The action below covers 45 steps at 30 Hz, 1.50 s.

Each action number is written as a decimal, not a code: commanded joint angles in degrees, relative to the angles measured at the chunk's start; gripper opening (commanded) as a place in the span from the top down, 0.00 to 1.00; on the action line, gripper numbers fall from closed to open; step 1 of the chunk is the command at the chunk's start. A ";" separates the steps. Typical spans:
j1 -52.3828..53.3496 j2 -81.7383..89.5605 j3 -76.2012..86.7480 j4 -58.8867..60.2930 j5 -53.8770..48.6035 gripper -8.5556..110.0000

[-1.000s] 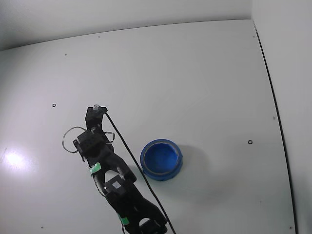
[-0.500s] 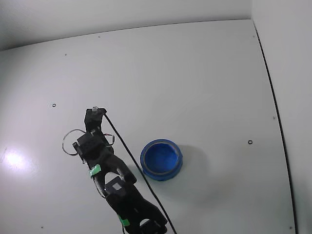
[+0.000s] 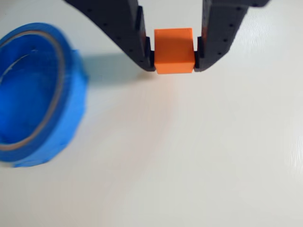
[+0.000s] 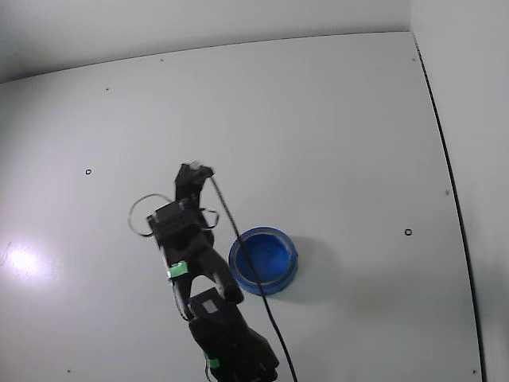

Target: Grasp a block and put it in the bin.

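Observation:
In the wrist view my gripper (image 3: 174,67) is shut on the block (image 3: 174,49), a small orange-red cube held between the two black fingers at the top centre. Whether the cube rests on the table or hangs just above it I cannot tell. The bin (image 3: 71,101), a round bright blue bowl with a thick rim, lies at the left of this view, apart from the cube. In the fixed view the bin (image 4: 280,240) sits to the lower right of my gripper (image 4: 193,170), close beside the arm. The cube is hidden there.
A plain white table (image 4: 334,119) surrounds the arm. The black arm (image 4: 215,318) rises from the bottom edge of the fixed view, with a black cable (image 4: 238,239) crossing the bin's left rim. The table's right edge (image 4: 445,167) curves down the right side.

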<state>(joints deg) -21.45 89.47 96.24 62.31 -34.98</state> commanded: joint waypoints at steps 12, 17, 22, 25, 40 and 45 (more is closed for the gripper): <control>16.17 18.28 10.90 -0.88 -8.26 0.93; 21.36 18.28 14.24 -0.97 -9.67 0.93; 23.20 18.28 15.21 -0.97 -10.90 0.92; 23.64 18.28 15.12 -0.97 -10.55 0.89; 24.08 28.21 14.33 -0.88 0.97 0.83; 25.22 43.77 15.38 -0.97 14.24 0.93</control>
<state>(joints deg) 2.37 119.36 112.50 62.31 -28.74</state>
